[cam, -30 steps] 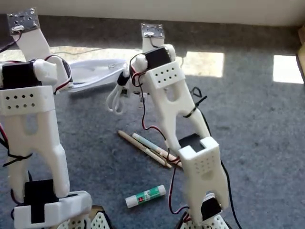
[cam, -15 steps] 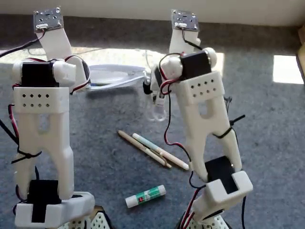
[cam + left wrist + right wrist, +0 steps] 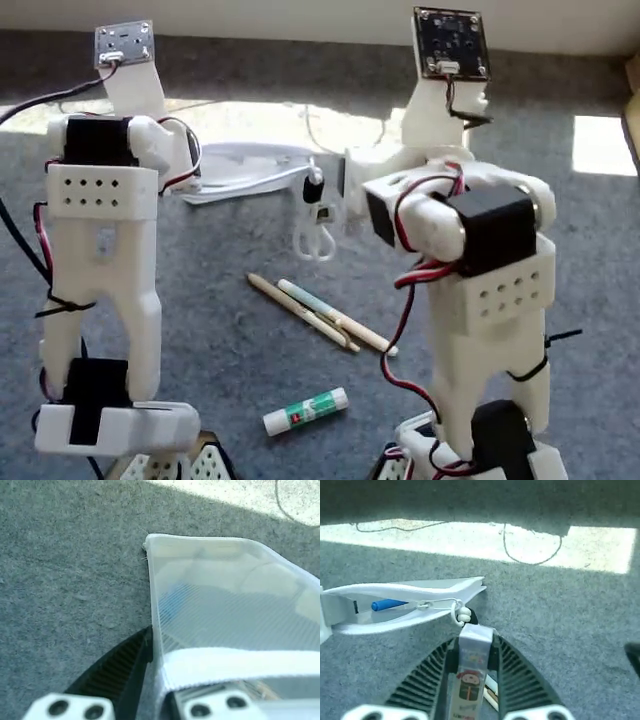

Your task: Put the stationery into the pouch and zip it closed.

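Pinches one short end of the translucent pouch [image 3: 225,605] in the left claw [image 3: 154,647], jaws closed on the film, one black jaw outside and the other tucked beneath. Sits at the far side of the grey carpet [image 3: 560,260], lips parted, with a blue pen [image 3: 387,604] showing between them and a beaded zip pull [image 3: 464,614] hanging at the corner nearest the right arm; hard to tell whether resting on the carpet or lifted just off it. Carries a small clear block with a cartoon print in the right claw [image 3: 474,639], jaws pressed tight on the body, looped white cord dangling, just beside that open corner. Leaves two pencils [image 3: 330,315] side by side and a glue stick [image 3: 306,410] on the carpet, both well apart from the pouch. Looks thin, soft and slippery, likely to buckle and slide under any push, so best held taut from the clamped end while feeding things in lengthwise. Probably light and stiff in the case of the clear block, safe in a firm pinch across the body. Expect rolling from the pencils and the glue stick; take each across its middle, jaws square to its length. For zipping, go for the bead or the slider tab, small and easy to miss, and draw it along the mouth with the other end anchored.
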